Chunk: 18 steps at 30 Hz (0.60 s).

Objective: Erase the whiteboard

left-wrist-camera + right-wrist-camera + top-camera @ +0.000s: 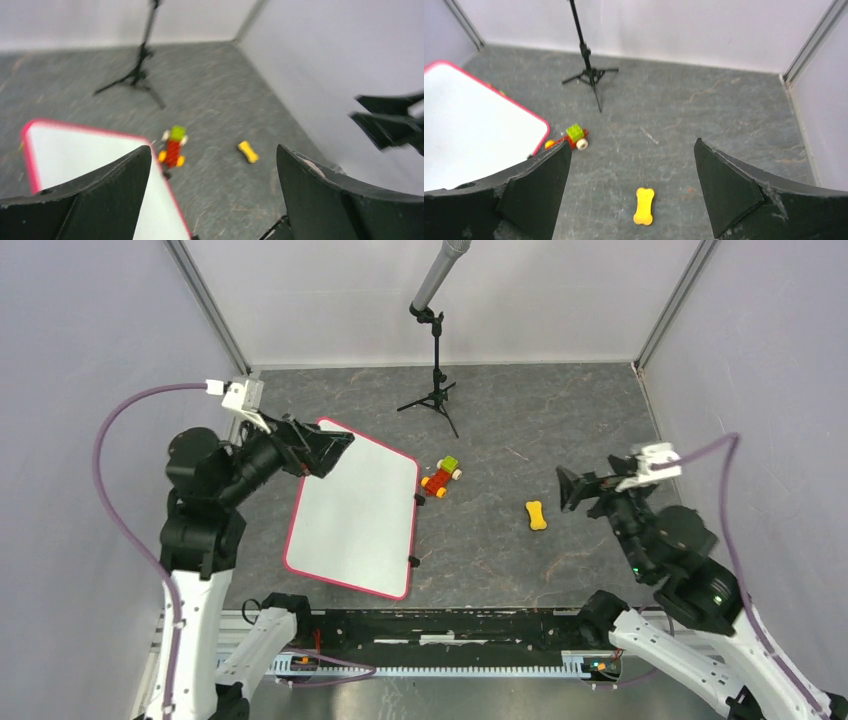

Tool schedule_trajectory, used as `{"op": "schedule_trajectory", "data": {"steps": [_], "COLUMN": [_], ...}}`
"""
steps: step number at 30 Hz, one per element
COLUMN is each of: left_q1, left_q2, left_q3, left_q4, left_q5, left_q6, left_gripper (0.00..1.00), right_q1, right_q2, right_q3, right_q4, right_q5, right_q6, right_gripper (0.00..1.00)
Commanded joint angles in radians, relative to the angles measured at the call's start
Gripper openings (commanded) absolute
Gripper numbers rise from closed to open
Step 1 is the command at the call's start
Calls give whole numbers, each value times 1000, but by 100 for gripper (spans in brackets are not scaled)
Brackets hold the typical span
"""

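The whiteboard [355,515] lies flat on the grey floor at left of centre. It has a pink rim and small black clips on its right edge, and its surface looks plain white. It also shows in the left wrist view [75,155] and the right wrist view [469,120]. My left gripper [338,452] hovers over the board's far corner, open and empty; the left wrist view shows its jaws [214,150] wide apart. My right gripper [562,490] is open and empty at the right, above the floor, with a wide gap in the right wrist view [631,145].
A small red, green and yellow toy car [441,478] sits just beyond the board's right edge. A yellow bone-shaped piece [537,515] lies near my right gripper. A black tripod stand [436,390] with a microphone is at the back. White walls enclose the workspace.
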Motion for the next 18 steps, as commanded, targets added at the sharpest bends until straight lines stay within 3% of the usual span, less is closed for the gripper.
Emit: {"op": "schedule_trajectory", "data": {"steps": [1, 7, 12, 18], "left_q1": [-109, -161, -161, -161], "left_q2": [-42, -152, -246, -277], "left_q3": [172, 143, 73, 68], "left_q4": [48, 143, 247, 257], "left_q5": [205, 259, 225, 185], "left_q6": [118, 122, 104, 97], "left_gripper": [100, 100, 100, 100], "right_q1": [4, 4, 4, 4], "right_q2": [-113, -189, -200, -198], "right_q3": [94, 167, 181, 152], "right_q4": [-2, -3, -14, 0], "right_q5": [54, 71, 130, 174], "right_q6": [-94, -161, -146, -135], "right_gripper": [98, 98, 98, 98]}}
